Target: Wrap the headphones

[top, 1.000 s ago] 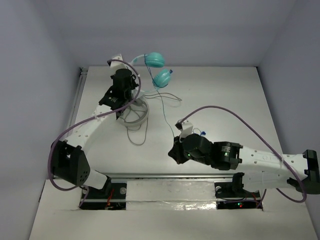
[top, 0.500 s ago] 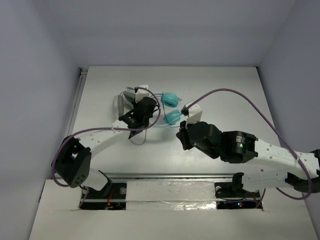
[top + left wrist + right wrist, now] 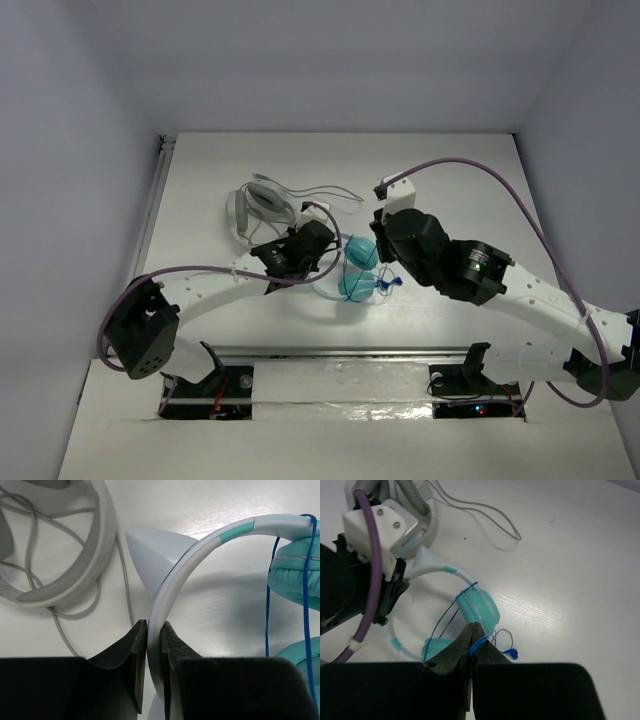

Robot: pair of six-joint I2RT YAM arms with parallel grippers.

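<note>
Seen from above, I am bringing the headphones [image 3: 357,266] down to the near middle of the worktop [image 3: 190,190]. A second ago I was holding them up at the far edge, with the blue cord [image 3: 384,276] trailing long towards my right fingers. Now those fingers are crowding in just right of the cups and my left fingers [image 3: 322,258] are working from the left. The slack is being taken up, so I judge the winding to be well underway. I am counting one teal pair with two cups, one grey headset [image 3: 262,198] lying apart towards the far left, two arms and two purple cables [image 3: 452,161].

Through my left wrist camera, my left fingers [image 3: 154,630] are clenching the white headband [image 3: 200,537], which is arching up and right to the teal cups [image 3: 295,575]. I am seeing one pointed white ear piece [image 3: 155,555] on the band and two blue strands of cord [image 3: 267,610] running down past the cups. The grey headset [image 3: 60,555] is lying at the upper left.

Through my right wrist camera, my right fingers [image 3: 472,640] are pinching the cord [image 3: 447,615] just beside the two cups [image 3: 479,607]. Turns of cord are already crossing the upper cup, and only a short tail with one plug [image 3: 513,654] is hanging loose.
</note>
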